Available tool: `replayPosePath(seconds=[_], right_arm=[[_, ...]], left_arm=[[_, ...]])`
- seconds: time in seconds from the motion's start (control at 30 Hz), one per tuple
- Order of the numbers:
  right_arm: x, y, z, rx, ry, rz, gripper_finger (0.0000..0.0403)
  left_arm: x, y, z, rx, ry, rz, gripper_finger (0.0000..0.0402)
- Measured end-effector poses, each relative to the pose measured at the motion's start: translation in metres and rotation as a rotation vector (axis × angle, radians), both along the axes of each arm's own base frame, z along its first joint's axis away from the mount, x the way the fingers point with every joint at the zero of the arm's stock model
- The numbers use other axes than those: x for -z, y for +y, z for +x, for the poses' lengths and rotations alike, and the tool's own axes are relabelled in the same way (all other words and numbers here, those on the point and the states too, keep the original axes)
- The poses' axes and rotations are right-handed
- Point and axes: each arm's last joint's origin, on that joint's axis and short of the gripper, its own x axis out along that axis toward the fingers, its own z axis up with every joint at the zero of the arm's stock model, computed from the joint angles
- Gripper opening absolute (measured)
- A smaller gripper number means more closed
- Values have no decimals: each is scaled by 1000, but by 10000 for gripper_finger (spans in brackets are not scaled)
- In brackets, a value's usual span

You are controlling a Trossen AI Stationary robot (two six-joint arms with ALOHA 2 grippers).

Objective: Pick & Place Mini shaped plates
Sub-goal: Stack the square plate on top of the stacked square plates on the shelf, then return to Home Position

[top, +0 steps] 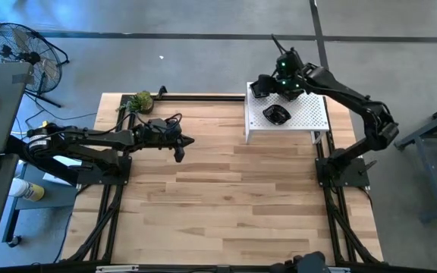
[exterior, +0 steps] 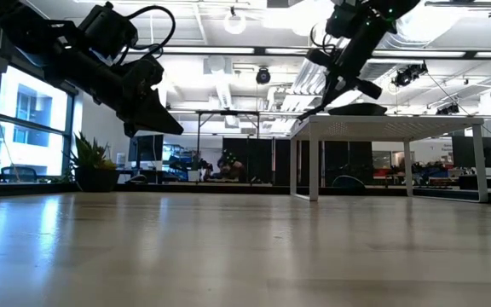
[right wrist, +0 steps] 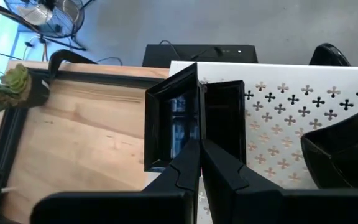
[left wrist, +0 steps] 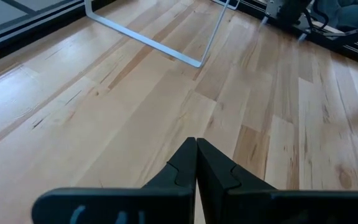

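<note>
The right tool [right wrist: 199, 146] clamps a square plate [right wrist: 166, 121] by its rim, over the white stand's [top: 309, 114] back-left corner, to set it down. Another plate [top: 277, 114] sits mid-stand. The left tool [left wrist: 196, 163] waits clenched, empty.

Both arms are dark, near-black, built of boxy links joined by rounded housings. The left arm [top: 89, 140] carries a looping black cable near its wrist and a pale band at its left end. The right arm [top: 355, 106] shows a small green light near its wrist. Each gripper's fingers [left wrist: 194, 171] are matte black, angular wedges tapering to a point with notched inner edges.
</note>
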Motion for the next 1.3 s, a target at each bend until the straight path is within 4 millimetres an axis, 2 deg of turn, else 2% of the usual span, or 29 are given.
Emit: replayPosePath(seconds=[0.3, 0.57, 0.7, 0.83, 1.0, 1.1, 1.3], right_arm=[[0, -1, -1, 10, 4, -3, 18], [0, -2, -2, 9, 3, -4, 77], [-8, 2, -7, -73, -19, -35, 96], [-29, 25, -8, -226, 0, -180, 84], [-44, 73, 3, -496, -65, -450, 28], [-39, 99, 2, -575, -157, -561, 5], [-11, 133, -16, -668, -373, -683, 9]], left_arm=[[0, 0, 0, 0, 0, 0, 0], [0, 0, 0, 0, 0, 0, 0], [0, 0, 0, 1, 0, 0, 0], [0, 0, 0, 1, 0, 0, 0], [0, 0, 0, 0, -1, -3, 0], [0, 0, 0, 0, 0, -3, 0], [0, 0, 0, 0, 0, -4, 0]])
